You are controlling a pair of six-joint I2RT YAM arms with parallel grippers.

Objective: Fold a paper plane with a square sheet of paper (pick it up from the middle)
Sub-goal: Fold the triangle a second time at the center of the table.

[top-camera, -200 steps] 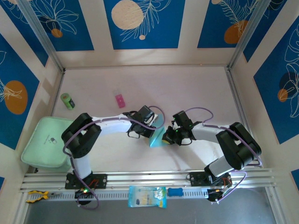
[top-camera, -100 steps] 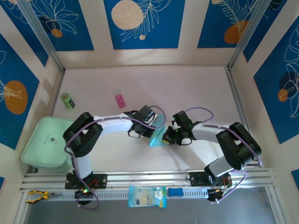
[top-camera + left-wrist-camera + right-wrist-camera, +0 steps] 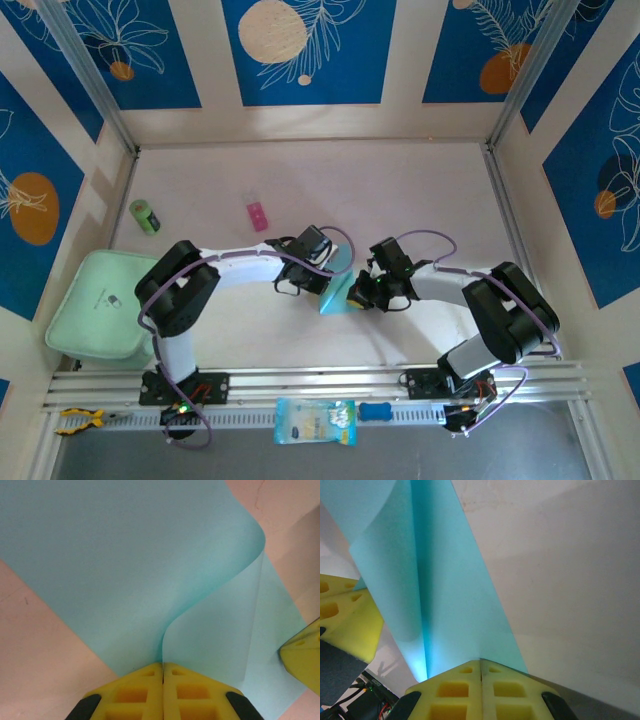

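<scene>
Down and to the right of the pink block [image 3: 257,214] in the overhead view, the light blue sheet of paper [image 3: 337,292] curls between the left gripper [image 3: 163,666] and the right gripper [image 3: 480,661], each clamped tight on an edge.

Top view high, far; wrist views close, share paper [image 3: 125,555].

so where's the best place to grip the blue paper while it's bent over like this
By its edges, from opposite sides: the left gripper is shut on the square sheet of paper where it curls over, the right gripper on the edge beside the fold. It is thin and floppy, so edge pinches probably hold the bend best.
</scene>
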